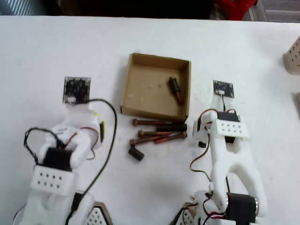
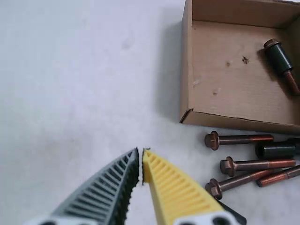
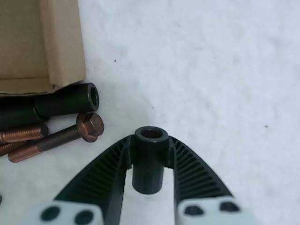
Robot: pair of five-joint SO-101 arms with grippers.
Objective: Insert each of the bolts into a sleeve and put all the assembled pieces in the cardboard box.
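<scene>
Bolts [image 2: 239,139] lie on the white table [image 1: 47,47]; right claw [image 3: 150,141] clamps a sleeve [image 3: 149,166], left claw [image 2: 142,153] together.

I find the high camera fixed overhead and well back. It looks steeply down on the table [image 1: 51,47], with the cardboard box [image 1: 145,89] mid-frame. The left wrist camera looks along the left gripper [image 2: 142,152] from low over the table, facing the box's near corner. The right wrist camera sits even closer, looking past the right gripper [image 3: 150,140] and the sleeve [image 3: 149,168] it holds. All three views share the box's near wall and the loose bolts [image 1: 157,131] beside it.
</scene>
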